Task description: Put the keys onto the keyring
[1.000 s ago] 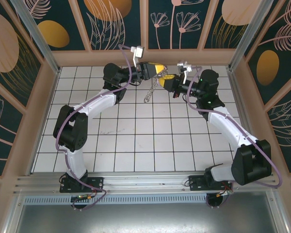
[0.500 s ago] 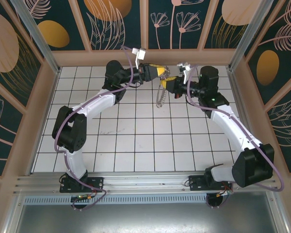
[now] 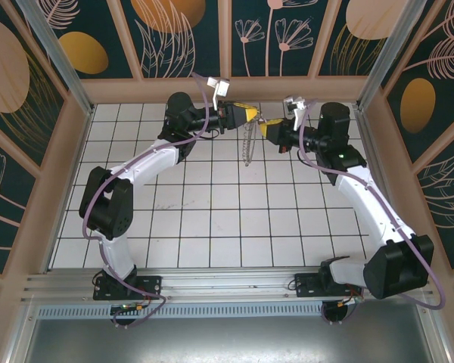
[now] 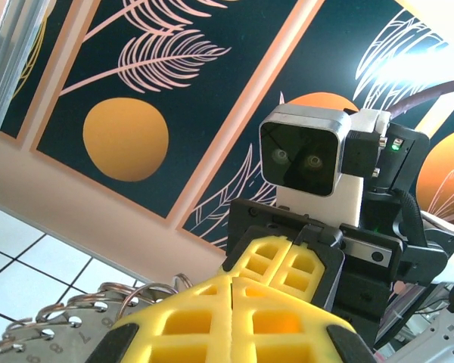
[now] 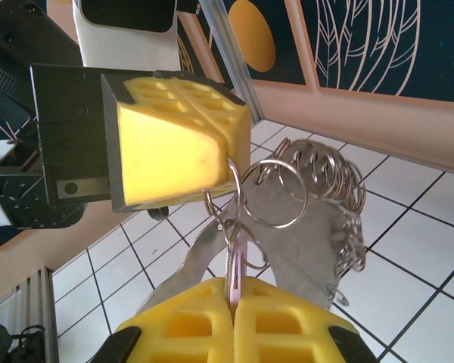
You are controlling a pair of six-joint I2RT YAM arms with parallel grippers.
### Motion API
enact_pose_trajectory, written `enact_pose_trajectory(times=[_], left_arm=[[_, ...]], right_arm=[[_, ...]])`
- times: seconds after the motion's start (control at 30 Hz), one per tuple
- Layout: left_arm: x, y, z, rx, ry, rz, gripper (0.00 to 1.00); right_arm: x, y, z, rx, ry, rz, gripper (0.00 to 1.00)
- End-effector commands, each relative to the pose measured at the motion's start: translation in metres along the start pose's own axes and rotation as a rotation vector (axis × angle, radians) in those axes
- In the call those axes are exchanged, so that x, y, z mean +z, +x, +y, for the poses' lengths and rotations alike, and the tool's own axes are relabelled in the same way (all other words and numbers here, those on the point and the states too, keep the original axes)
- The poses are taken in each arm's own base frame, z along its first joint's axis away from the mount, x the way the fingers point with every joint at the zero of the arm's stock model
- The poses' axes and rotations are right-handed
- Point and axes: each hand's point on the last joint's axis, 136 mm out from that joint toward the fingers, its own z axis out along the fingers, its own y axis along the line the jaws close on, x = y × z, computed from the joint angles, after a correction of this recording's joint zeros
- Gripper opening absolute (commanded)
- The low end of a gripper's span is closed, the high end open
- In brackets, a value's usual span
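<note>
Dangling keyring [image 3: 247, 146], densely fringed, lilac-tagged key [image 5: 239, 261]

Versus one second ago: right arm [image 3: 363, 198] swings outward to the right, right gripper [image 3: 268, 130] draws slightly rightward, and keyring [image 3: 247, 145] hangs straight down rather than slanting left.

Shiny bare-metal keyring [image 5: 306, 185]; matt yellow moulded plastic on the right tool [image 5: 233, 299]; glossy tiled floor [image 3: 212, 219]
</note>
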Motion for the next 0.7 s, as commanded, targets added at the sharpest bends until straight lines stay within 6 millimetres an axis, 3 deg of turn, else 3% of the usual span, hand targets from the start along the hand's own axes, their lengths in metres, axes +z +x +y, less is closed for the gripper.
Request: enact_pose_trajectory(times=[0.0, 0.67], left_arm=[[-0.001, -0.010, -0.020, 0.061, 0.020, -0.012, 0.00], [-0.001, -0.005, -0.010, 0.084, -0.037, 0.010, 0.00]], right_arm=[[-0.007, -0.026, 0.013, -0.059, -0.023, -0.047, 0.00], [-0.010, -0.028, -0.017, -0.080, 0.171, 0.033, 0.00]])
